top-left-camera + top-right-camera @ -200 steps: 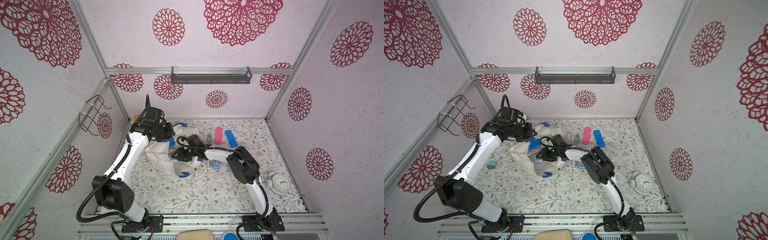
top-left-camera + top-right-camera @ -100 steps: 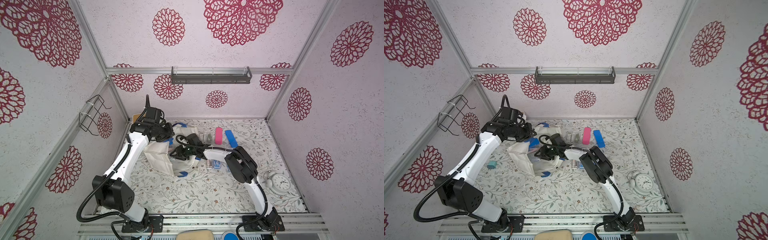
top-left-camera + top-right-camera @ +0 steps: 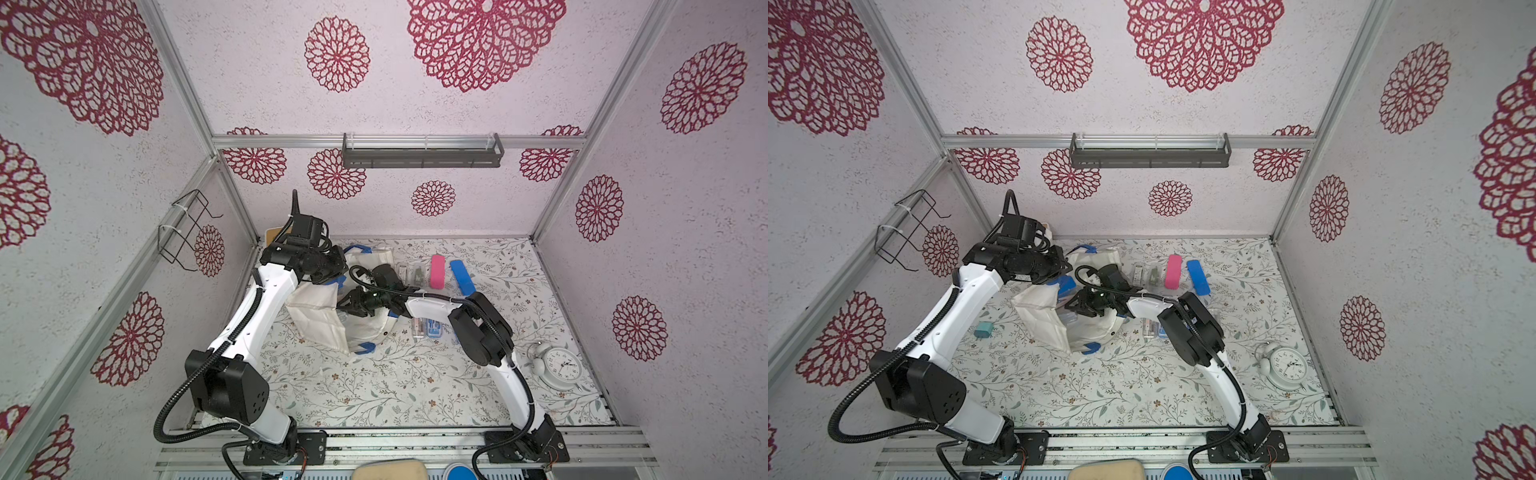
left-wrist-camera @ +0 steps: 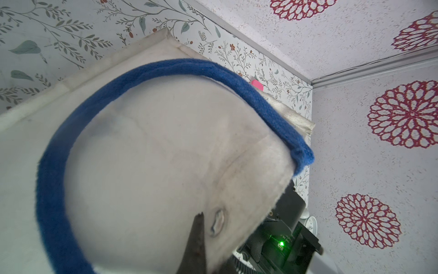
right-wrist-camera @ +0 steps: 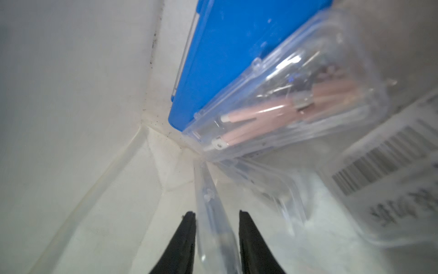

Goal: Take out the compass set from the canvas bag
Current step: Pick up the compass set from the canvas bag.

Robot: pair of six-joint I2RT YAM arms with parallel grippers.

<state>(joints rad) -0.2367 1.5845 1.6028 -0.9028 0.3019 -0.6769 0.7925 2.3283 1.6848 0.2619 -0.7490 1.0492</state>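
Observation:
The cream canvas bag lies on the floral table with its mouth held up. My left gripper is shut on the bag's rim by the blue handle. One dark finger shows against the canvas; the other is hidden behind it. My right gripper is inside the bag, its jaws pressed on the edge of a thin clear case whose contents do not show. Deeper in lie a clear compass set with pinkish legs and a blue-backed case.
Outside the bag lie a pink case, a blue case, clear cases and a clear case with blue tools. A white alarm clock stands at the right, a teal plug at the left.
My right gripper has pushed a little further left into the bag and its jaws have narrowed onto the clear case. The left arm keeps holding the bag's rim in place.

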